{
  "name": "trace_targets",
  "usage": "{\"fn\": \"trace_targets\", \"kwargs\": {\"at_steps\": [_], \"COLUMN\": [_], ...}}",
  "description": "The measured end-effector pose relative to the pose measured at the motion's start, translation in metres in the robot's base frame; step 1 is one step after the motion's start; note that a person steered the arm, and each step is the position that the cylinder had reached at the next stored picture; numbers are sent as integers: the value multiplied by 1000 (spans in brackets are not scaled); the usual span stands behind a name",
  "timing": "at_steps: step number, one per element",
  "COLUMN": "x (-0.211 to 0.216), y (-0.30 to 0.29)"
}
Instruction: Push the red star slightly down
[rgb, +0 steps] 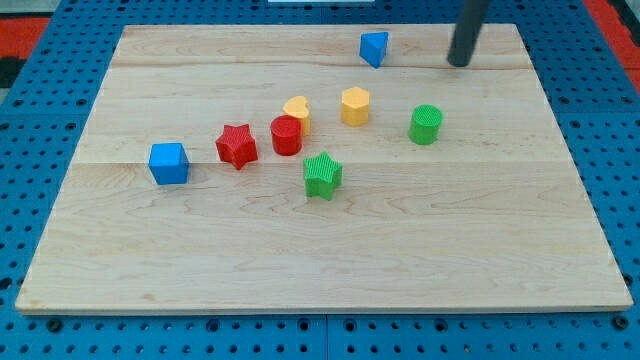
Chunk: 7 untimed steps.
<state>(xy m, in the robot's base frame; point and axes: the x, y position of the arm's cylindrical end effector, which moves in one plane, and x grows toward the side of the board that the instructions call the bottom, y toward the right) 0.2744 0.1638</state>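
Note:
The red star (237, 145) lies left of the board's middle. My tip (459, 63) is at the view's top right, far up and to the right of the red star, touching no block. A red cylinder (286, 134) sits just right of the star, and a yellow heart (297, 110) touches that cylinder from above right. A blue cube (168, 163) lies to the star's left. A green star (322, 175) lies down and right of the red star.
A yellow hexagon block (355, 105) and a green cylinder (425, 124) lie right of the middle. A blue triangular block (373, 47) sits near the top edge, left of my tip. The wooden board (320, 260) rests on a blue pegboard surface (30, 120).

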Motion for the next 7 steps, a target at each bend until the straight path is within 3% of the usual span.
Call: {"fn": "trace_targets", "kwargs": {"at_steps": [5,7], "x": [62,108], "y": [-226,-261]}}
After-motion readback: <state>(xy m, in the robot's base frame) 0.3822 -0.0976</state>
